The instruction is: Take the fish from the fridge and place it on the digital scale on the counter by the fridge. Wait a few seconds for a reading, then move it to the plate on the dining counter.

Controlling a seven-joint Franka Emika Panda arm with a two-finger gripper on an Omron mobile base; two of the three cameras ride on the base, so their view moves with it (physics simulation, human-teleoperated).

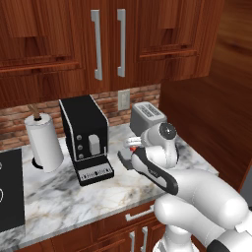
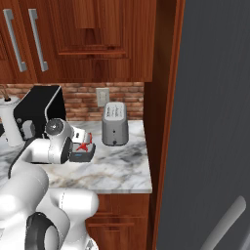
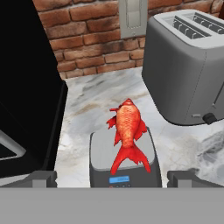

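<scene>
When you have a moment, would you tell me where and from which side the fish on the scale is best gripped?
Probably across the fish's thick mid-body, coming from above with the hand closing on its two flanks. It lies flat along the digital scale, head toward the brick wall and forked tail toward the display, so the fins and tail look too thin to hold. The toaster stands apart.

The fish (image 3: pixel 127 133) lies on the digital scale (image 3: pixel 101 153), which sits on the tabletop (image 3: pixel 87 103) between the coffee machine (image 3: pixel 26 87) and the toaster (image 3: pixel 186 65), before the brick wall (image 3: pixel 87 30).

Arm bent low; tool (image 3: pixel 112 179) spread wide, empty.
</scene>
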